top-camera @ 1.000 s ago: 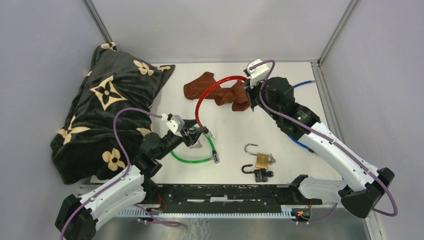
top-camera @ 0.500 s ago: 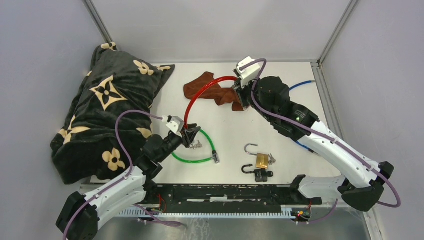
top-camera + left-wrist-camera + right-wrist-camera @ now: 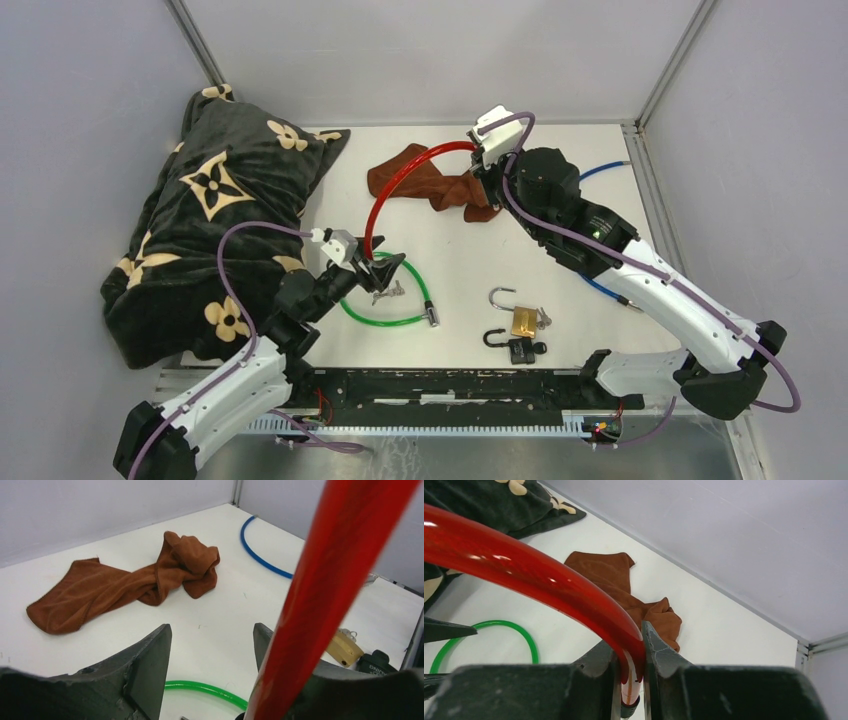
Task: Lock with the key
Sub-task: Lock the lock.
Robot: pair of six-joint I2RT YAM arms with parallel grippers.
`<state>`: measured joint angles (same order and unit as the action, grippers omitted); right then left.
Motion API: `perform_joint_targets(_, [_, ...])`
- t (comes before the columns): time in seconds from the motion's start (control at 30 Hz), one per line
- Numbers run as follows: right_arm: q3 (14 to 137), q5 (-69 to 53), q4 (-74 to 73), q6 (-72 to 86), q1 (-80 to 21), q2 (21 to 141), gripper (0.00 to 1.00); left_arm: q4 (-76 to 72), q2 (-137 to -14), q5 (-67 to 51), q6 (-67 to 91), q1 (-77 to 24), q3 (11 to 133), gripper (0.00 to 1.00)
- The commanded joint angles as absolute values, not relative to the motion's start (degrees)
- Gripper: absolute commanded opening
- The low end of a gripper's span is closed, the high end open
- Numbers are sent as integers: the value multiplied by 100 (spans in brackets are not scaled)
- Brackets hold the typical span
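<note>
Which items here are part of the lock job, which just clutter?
Job: red cable lock, clamped in the right jaws, beside the open left jaws; key bunch, probably.
Clutter: green cable lock, brass padlock, black padlock, blue cable, brown cloth, black blanket.

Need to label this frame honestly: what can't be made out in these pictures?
Lower end of the red cable: top view, behind the left gripper; left wrist view, cut off by the bottom edge.
Its upper end: right wrist view, buried inside the right gripper.
Shape of the key beside the brass padlock: top view, too small.
</note>
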<state>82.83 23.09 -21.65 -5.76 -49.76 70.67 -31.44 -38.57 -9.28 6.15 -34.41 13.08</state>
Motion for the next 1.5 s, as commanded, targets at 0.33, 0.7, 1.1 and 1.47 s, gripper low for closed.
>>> perform_joint_targets(0.33, [8849,2879,-2059,-653,-4992,7080,0,-1915,-3229,-989,344,-3349,1907,59])
perform_joint_targets(0.7, [8921,2345,-2126,-396,-5030,7037,0,-2779,-3706,-1293,712,-3349,1881,15])
perform_joint_targets(1.1, [8581,-328,-216,764,-5142,6897,0,-3914,-2888,-1260,1704,-3203,2609,2])
perform_joint_targets(1.47, [7840,-1353,2918,1582,-6202,6935,0,-6101,-1061,-4012,469,-2588,1863,2])
